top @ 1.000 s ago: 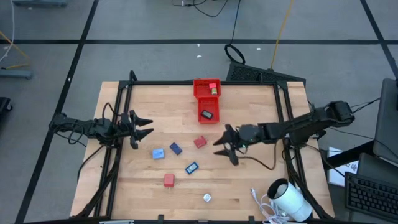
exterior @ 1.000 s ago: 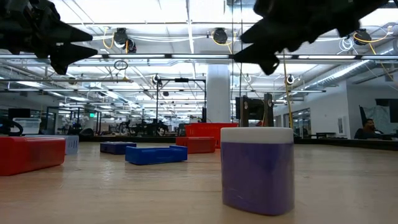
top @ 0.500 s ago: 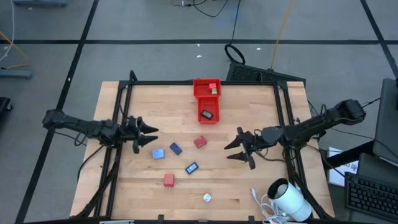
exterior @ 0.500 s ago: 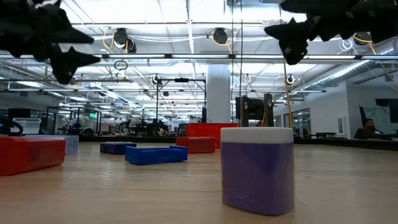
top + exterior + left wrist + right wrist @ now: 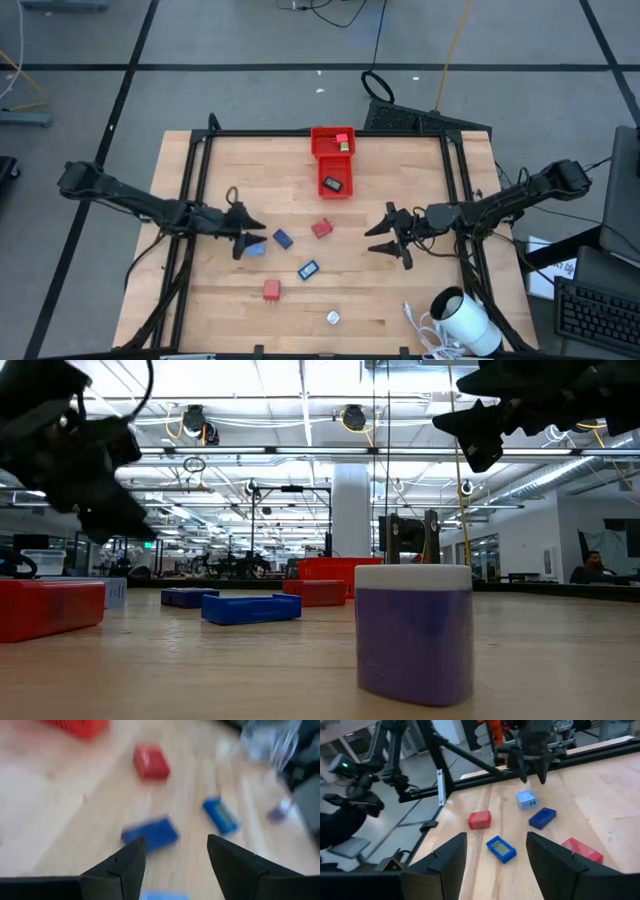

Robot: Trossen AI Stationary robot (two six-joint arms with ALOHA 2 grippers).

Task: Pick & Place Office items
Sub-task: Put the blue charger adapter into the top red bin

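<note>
The left tool (image 5: 252,236) hangs just above the light-blue piece (image 5: 255,247) on the left part of the wooden surface (image 5: 400,300). Its two dark fingers (image 5: 127,865) stand apart, and nothing is between them. From the left wrist I see past those fingers to the dark blue piece (image 5: 150,834), which lies just beyond the tips.

The right tool (image 5: 383,236) is on the right part of the surface, up in the air, well apart from the pieces. Its fingers (image 5: 445,857) are spread too, and it holds nothing.

The little office pieces lie in a loose bunch between the two tools. The dark blue piece (image 5: 283,238) sits just beside the light-blue one. A red piece (image 5: 321,229) lies a bit farther toward the tray. A blue piece with a dark face (image 5: 308,269) lies nearer the front. Another red piece (image 5: 271,290) sits close to the front edge. A small whitish piece (image 5: 333,318) stands alone, closest to the front.

The red tray (image 5: 322,146) sits at the back middle of the surface. Its far part holds a small greenish piece (image 5: 342,145). Its near part holds a black piece (image 5: 333,184).

A big white cylinder (image 5: 466,323) with a cable rests at the front right corner.
</note>
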